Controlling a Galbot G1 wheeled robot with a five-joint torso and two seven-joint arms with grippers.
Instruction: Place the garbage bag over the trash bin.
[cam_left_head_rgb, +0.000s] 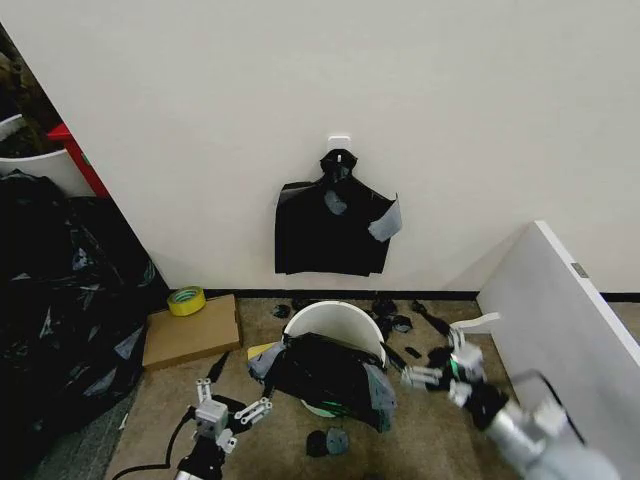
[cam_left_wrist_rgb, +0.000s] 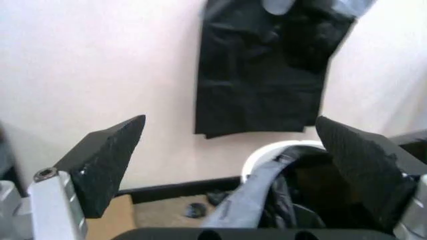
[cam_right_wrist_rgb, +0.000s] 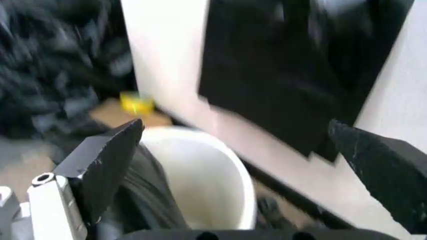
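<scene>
Bin white, green showing at base; bag on it glossy black with grey sheen; bundle on wall black, grey tape patches; tape roll yellow; cardboard tan; sheeting heap black; wall off-white; panel white; finger pads black.

Left pincer wide open, nothing between pads. Ahead: garbage bag draped over the white trash bin rim; black bundle on wall.
</scene>
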